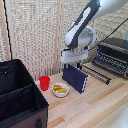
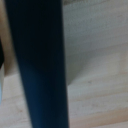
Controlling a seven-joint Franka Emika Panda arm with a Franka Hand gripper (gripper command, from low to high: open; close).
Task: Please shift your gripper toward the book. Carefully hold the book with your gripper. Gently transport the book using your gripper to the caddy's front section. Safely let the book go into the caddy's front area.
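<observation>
The dark navy book stands upright on its edge near the middle of the wooden table. My gripper comes down from above and its fingers straddle the book's top edge, wide open. In the wrist view the book covers about the left half of the picture as a wide dark band, blurred and very close, and my fingers do not show there. The black caddy stands at the exterior view's left front, open, with an inner divider across it. The book is well to the right of the caddy.
A red cup and a small white bowl of yellow food stand between the caddy and the book. A black-and-silver toaster oven with a wire rack in front of it stands at the right back. A slatted wall stands behind.
</observation>
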